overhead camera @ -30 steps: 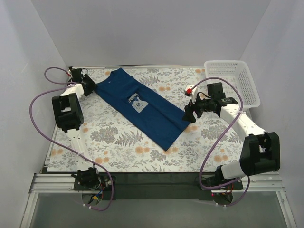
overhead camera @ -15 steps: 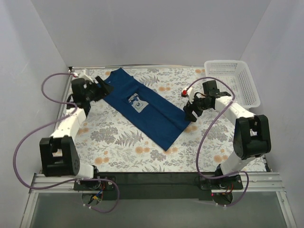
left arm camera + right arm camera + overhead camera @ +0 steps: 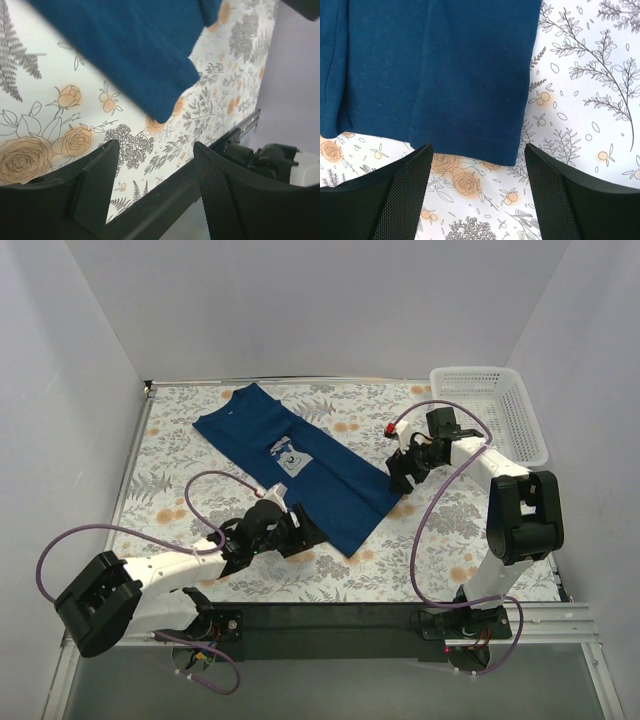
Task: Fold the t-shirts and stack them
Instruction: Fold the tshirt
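Left tool [image 3: 303, 531] open, empty, just beside the near hem corner of the navy t-shirt [image 3: 310, 475]. Right tool [image 3: 400, 478] spread wide, empty, at the hem's right corner. T-shirt lies flat, a diagonal strip on the floral counter [image 3: 440, 530].

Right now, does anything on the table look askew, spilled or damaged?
Only the navy t-shirt: it lies diagonally across the floral tablecloth, seemingly folded lengthwise into a long strip, not square to the table edges. Nothing looks spilled or damaged.
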`<state>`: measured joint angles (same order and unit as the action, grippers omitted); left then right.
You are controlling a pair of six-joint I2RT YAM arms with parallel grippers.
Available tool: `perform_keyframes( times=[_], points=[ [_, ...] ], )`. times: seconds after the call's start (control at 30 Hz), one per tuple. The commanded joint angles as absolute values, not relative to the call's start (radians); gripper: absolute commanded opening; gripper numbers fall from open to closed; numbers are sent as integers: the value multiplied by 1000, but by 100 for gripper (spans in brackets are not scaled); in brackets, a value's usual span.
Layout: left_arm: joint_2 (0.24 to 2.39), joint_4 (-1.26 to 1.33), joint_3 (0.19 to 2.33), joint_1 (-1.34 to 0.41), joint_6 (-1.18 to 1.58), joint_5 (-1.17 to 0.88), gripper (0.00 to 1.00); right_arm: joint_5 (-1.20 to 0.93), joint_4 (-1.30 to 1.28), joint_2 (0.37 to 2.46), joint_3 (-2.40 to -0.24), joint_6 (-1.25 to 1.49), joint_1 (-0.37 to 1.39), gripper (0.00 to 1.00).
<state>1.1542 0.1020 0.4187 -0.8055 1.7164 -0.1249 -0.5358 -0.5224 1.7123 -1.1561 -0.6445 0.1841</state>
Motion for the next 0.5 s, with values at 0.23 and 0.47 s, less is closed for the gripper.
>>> perform_keyframes(
  times=[0.23, 0.47],
  points=[
    [1472, 137, 509, -994, 2272, 227, 54, -563, -486, 1664, -1140, -581, 152, 68],
    [1582, 63, 578, -1005, 2336, 213, 35, -571, -472, 1647, -1111, -577, 133, 67]
  ],
)
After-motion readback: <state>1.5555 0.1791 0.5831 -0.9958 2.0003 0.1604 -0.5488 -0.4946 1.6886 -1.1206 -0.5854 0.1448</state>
